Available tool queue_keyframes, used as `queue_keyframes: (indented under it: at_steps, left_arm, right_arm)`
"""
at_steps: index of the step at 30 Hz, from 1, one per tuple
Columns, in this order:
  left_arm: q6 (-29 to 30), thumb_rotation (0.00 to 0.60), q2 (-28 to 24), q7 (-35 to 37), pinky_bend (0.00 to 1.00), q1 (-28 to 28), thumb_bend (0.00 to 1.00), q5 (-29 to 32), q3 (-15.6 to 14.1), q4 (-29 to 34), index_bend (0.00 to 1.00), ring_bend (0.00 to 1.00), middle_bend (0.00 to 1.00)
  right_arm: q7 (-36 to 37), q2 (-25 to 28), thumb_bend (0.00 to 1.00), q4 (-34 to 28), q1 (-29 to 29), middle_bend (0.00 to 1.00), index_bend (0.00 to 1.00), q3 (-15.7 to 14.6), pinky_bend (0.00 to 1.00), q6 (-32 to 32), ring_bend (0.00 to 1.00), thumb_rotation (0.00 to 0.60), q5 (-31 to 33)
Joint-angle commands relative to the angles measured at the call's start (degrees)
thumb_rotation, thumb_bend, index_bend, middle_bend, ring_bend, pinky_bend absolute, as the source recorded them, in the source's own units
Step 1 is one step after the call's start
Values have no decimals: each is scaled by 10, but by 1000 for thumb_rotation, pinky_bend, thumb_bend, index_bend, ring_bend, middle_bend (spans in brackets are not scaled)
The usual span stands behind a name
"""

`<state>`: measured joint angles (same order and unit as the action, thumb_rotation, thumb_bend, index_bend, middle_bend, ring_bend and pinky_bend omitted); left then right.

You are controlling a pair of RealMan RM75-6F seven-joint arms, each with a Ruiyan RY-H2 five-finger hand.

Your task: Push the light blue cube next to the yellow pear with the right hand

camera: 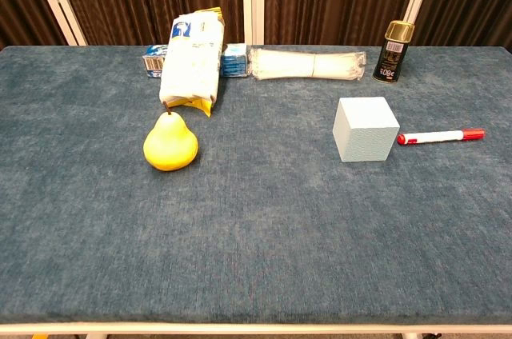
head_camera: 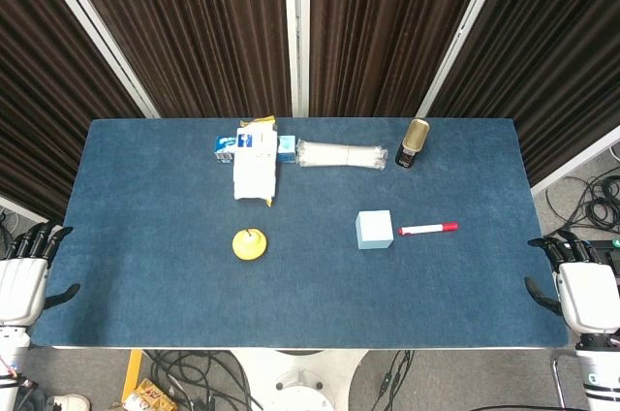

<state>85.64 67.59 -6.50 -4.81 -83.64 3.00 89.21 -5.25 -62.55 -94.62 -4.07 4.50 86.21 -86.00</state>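
A: Starting nearest, what are the hands doing?

B: Both are idling off the table's near corners. The right hand [head_camera: 584, 287] is hanging beyond the near right corner with its fingers spread and nothing in them; the left hand [head_camera: 24, 273] is mirroring it at the near left corner, equally empty. Only the head view is showing them.

A: And the things to be moved?

B: The light blue foam-looking cube [camera: 366, 129] is sitting right of the table's centre, well apart from the yellow plastic pear [camera: 170, 141], which is standing upright left of centre. A red-capped white marker pen [camera: 441, 136] is lying just beside the cube, toward the right edge.

A: How is the cube likely to be handling?

B: Light and stiff, I'm guessing, so it may tip if pushed high. I'd be pressing low on its right face, the one by the marker.

A: The surface and room?

B: A blue felt-like cloth [camera: 264, 251] is covering the table, probably dragging somewhat. Along the far edge are lying a white snack bag [camera: 192, 57], a clear sleeve of white cable ties [camera: 308, 64] and a dark gold-capped can [camera: 394, 51]; dark pleated curtains [head_camera: 194, 23] are hanging behind.
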Motion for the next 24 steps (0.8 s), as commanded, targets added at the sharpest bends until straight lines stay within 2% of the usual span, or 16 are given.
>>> queue_keyframes:
  at_steps: [1, 17, 21, 24]
  left_arm:
    - [-1, 600, 1, 1, 178, 0, 105, -1, 0, 0, 220, 120, 199]
    - [4, 600, -3, 1, 178, 2, 105, -4, 0, 4, 221, 120, 199]
    - [4, 600, -2, 2, 178, 3, 105, -3, -1, 4, 220, 120, 199]
    - [7, 600, -2, 2, 178, 5, 105, -4, -2, 4, 220, 120, 199]
  right_arm:
    - [0, 0, 171, 0, 0, 328, 302, -1, 238, -1, 151, 600, 0]
    - [7, 1, 171, 3, -2, 328, 302, -2, 238, -3, 151, 600, -4]
    - [5, 0, 173, 6, -21, 330, 302, 5, 238, -28, 150, 600, -4]
    - [1, -4, 176, 14, -50, 332, 301, 12, 237, -70, 150, 600, 2]
